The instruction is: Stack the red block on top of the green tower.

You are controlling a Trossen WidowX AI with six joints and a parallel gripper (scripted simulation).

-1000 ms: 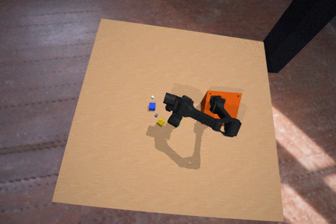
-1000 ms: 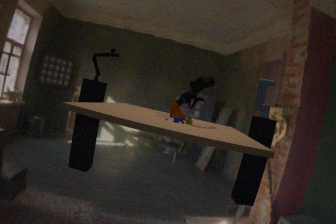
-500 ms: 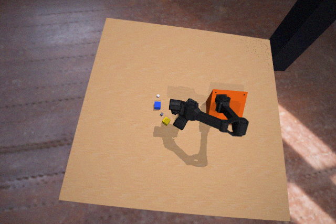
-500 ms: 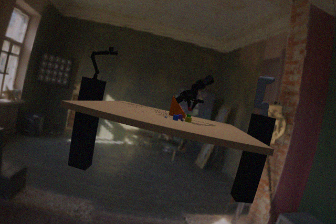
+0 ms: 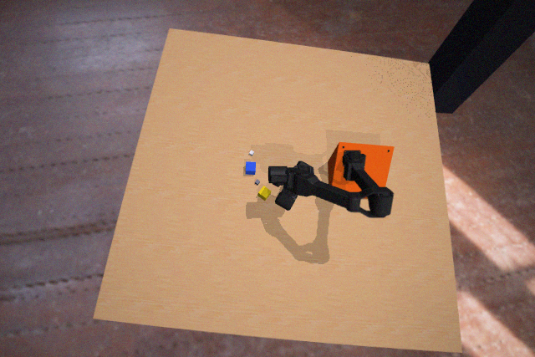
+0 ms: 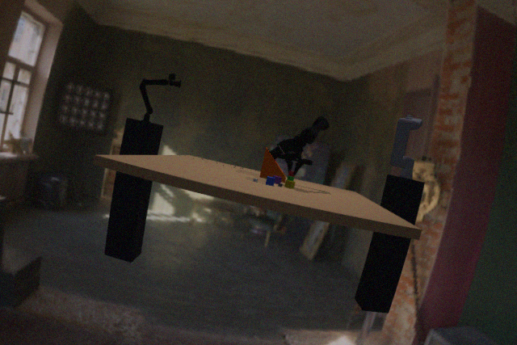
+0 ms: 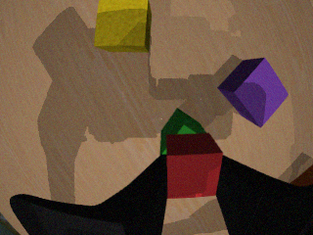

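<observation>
On the wooden counter (image 5: pixel 207 257), the red block (image 7: pixel 194 164) is held clamped in the tool (image 7: pixel 194 186) just above the green tower (image 7: pixel 179 125), so careful centring, gentle lowering and release are judged next.

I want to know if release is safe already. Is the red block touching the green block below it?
Cannot tell. In the wrist view the red block, held in the gripper, overlaps the green block, hiding any gap. In the exterior view both are too small to judge.
</observation>
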